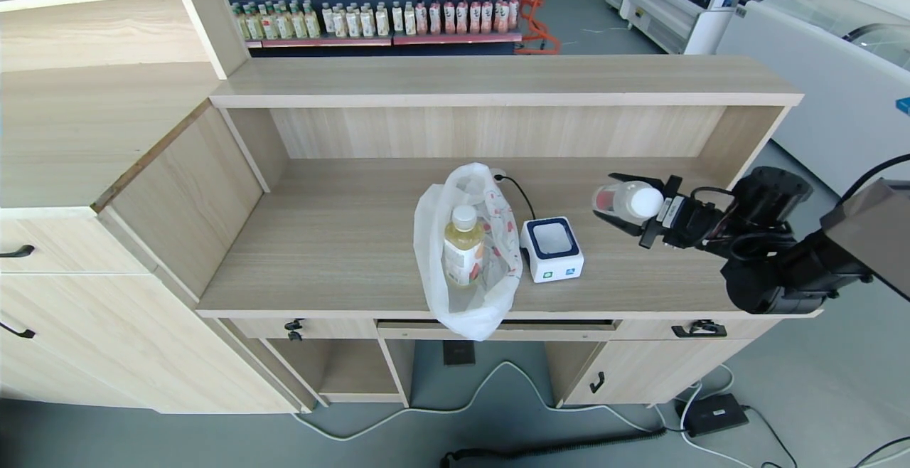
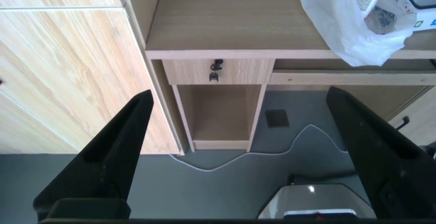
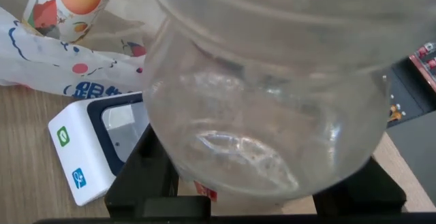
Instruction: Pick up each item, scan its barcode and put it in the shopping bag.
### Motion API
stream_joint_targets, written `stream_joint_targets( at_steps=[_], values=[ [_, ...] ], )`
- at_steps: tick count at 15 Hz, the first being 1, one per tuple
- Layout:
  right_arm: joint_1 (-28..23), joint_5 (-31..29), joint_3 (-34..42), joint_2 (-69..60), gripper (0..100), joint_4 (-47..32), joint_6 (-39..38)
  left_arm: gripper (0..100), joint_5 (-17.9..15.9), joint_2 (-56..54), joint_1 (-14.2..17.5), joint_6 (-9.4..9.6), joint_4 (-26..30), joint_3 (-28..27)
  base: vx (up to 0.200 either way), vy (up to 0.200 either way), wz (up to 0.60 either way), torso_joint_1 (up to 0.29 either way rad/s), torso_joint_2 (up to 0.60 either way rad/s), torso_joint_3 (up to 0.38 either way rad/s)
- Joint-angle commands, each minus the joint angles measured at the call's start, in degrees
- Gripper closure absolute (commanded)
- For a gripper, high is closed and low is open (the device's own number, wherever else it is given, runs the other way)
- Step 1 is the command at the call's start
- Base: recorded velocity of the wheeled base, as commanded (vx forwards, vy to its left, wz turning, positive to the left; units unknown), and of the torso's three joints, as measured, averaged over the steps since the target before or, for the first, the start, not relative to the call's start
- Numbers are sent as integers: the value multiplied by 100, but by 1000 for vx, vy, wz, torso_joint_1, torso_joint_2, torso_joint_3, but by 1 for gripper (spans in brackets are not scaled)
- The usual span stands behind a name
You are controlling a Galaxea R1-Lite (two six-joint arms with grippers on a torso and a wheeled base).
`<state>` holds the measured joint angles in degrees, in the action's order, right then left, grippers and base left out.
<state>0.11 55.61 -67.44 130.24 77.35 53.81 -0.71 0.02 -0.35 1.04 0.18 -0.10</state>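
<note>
Bottle (image 1: 629, 201), clear w/ white cap, pinched in right gripper (image 1: 616, 200) above counter (image 1: 341, 240), just right of scanner (image 1: 552, 247). Shopping bag (image 1: 434, 240) beside scanner holds yellow-drink bottle (image 1: 463, 247). Left gripper (image 2: 240, 96) spread wide, high in front of counter.

white printed shopping bag (image 1: 432, 240), navy-white scanner (image 1: 552, 249), clear bottle (image 1: 617, 202)

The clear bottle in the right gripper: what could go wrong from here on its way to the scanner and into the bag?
1. The clear bottle lies sideways in the right gripper; being smooth, it might slip when turned for scanning.
2. The scanner stands close beside the shopping bag, between it and the gripper; a low pass could bump it or its cable.
3. A yellow drink bottle already stands in the limp bag; the new one may knock it over.
</note>
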Motion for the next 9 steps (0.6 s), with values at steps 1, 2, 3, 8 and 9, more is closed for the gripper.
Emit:
stream_joint_targets(
  at_steps=[1,2,3,8,9],
  values=[
    [138,2,-138,229,100,105,-46,0,0,-2,0,2,-1,1,0,0,0,0,0,0],
    [218,2,-156,317,100,210,-107,0,-8,-2,0,2,-1,1,0,0,0,0,0,0],
    [270,2,-208,388,100,307,-151,0,0,-2,0,2,-1,1,0,0,0,0,0,0],
    [332,11,-323,643,100,536,-204,0,0,-2,0,2,-1,1,0,0,0,0,0,0],
    [332,11,-323,669,100,536,-204,0,0,-2,0,2,-1,1,0,0,0,0,0,0]
  ],
)
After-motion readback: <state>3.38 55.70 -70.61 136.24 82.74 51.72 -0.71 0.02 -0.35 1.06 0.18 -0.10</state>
